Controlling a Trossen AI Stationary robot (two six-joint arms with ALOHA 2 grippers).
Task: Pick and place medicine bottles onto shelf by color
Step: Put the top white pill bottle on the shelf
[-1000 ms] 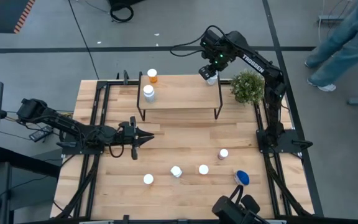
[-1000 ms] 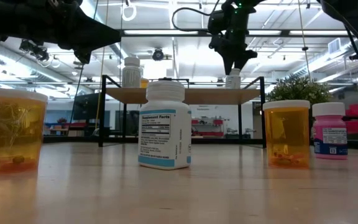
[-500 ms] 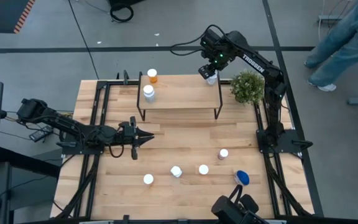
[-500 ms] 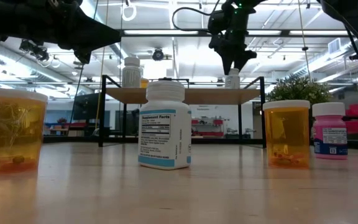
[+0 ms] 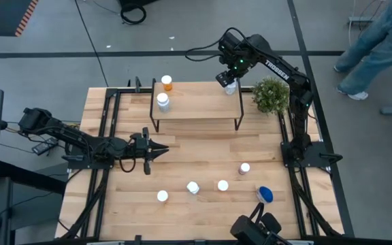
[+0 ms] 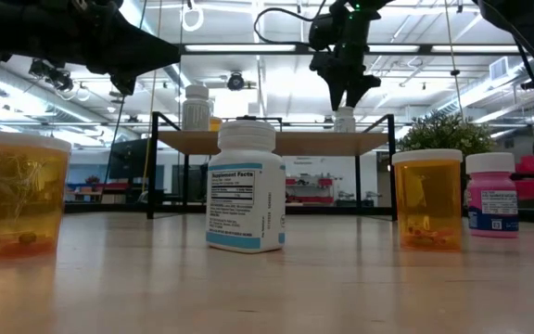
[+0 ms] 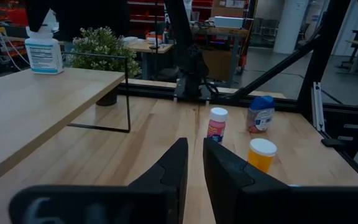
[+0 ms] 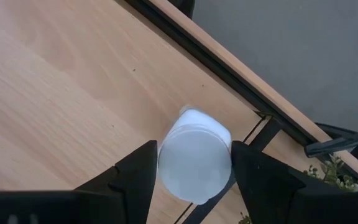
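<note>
The shelf (image 5: 196, 102) stands at the table's far middle. On it stand an orange bottle (image 5: 167, 83), a white bottle (image 5: 162, 101) and, on its far right corner, another white bottle (image 8: 194, 163). My right gripper (image 5: 229, 80) hangs open over that corner bottle, pointing steeply down. Its fingers flank the cap just above it in the low view (image 6: 346, 104). Several more bottles stand on the near half of the table, among them a blue-topped one (image 5: 265, 194). My left gripper (image 5: 162, 151) waits level at mid-left, shut and holding nothing.
A potted plant (image 5: 271, 94) stands right of the shelf, close to my right arm. Black frame rails run along the table's left and right sides. A person's legs (image 5: 376, 41) show on the floor beyond the far right corner.
</note>
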